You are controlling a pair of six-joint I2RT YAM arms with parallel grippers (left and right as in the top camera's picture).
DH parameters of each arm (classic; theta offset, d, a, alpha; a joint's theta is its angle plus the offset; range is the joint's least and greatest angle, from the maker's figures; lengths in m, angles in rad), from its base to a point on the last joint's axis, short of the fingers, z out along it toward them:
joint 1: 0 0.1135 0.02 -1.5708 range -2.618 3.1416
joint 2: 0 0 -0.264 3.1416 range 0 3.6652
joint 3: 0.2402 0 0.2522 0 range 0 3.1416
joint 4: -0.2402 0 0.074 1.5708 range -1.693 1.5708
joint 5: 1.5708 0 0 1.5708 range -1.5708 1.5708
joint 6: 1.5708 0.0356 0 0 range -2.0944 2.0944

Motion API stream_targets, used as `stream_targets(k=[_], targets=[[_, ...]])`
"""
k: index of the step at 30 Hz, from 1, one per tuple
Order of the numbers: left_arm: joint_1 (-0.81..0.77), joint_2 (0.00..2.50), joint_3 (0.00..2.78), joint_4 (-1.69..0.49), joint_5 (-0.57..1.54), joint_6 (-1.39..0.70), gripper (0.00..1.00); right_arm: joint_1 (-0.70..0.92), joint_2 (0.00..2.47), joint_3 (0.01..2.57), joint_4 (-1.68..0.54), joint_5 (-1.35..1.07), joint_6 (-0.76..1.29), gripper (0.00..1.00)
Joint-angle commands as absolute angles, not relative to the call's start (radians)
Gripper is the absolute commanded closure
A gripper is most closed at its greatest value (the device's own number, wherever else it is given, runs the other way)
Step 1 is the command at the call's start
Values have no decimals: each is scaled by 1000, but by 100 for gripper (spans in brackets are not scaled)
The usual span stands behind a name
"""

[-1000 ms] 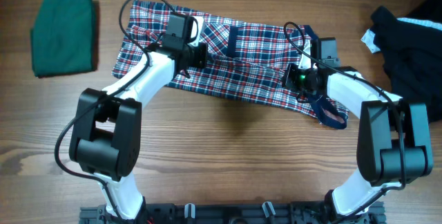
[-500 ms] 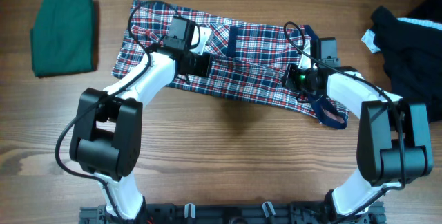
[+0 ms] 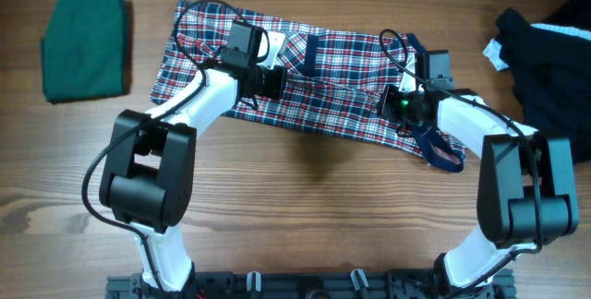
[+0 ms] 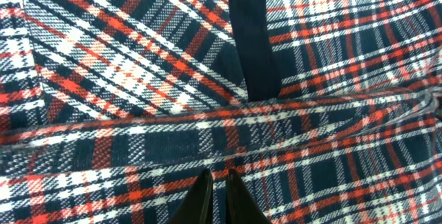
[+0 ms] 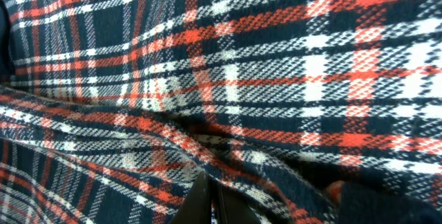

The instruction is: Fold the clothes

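The plaid dress [image 3: 342, 68] lies spread across the middle of the table, partly folded, with a navy strap [image 3: 441, 147] trailing at its right end. My left gripper [image 3: 277, 82] sits low over its left half. In the left wrist view its tips [image 4: 216, 175] stand almost together on flat plaid [image 4: 138, 113] below a navy trim band [image 4: 252, 37], with no fold seen between them. My right gripper [image 3: 392, 107] is at the dress's right part. In the right wrist view it [image 5: 209, 182] is shut, with rumpled plaid [image 5: 276, 79] bunched up around the tips.
A folded dark-green garment [image 3: 83, 45] lies at the far left of the wooden table [image 3: 305, 207]. A heap of black clothing [image 3: 545, 54] sits at the right edge, close to my right arm.
My left gripper has slid a little to the right over the dress, and the dress's upper left corner lies as before. The right arm has not moved.
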State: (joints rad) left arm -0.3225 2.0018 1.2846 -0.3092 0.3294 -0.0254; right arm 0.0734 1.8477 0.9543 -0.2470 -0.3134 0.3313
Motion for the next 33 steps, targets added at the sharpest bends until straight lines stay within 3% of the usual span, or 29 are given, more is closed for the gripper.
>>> stream_targets(k=[1,21,27,33], targets=[[-326,2014,1296,-287,352,-38,91,76,1895,938,-242,-258,318,96],[-328,2126,1296,123,230,-103,91,76,1895,938,-235,-258,321,96],[-308,2099,1312,9,230,-113,93,76,1895,938,-236,-258,318,96],[-271,1988,1396,-323,286,-99,93,76,1895,938,-228,-258,320,96]])
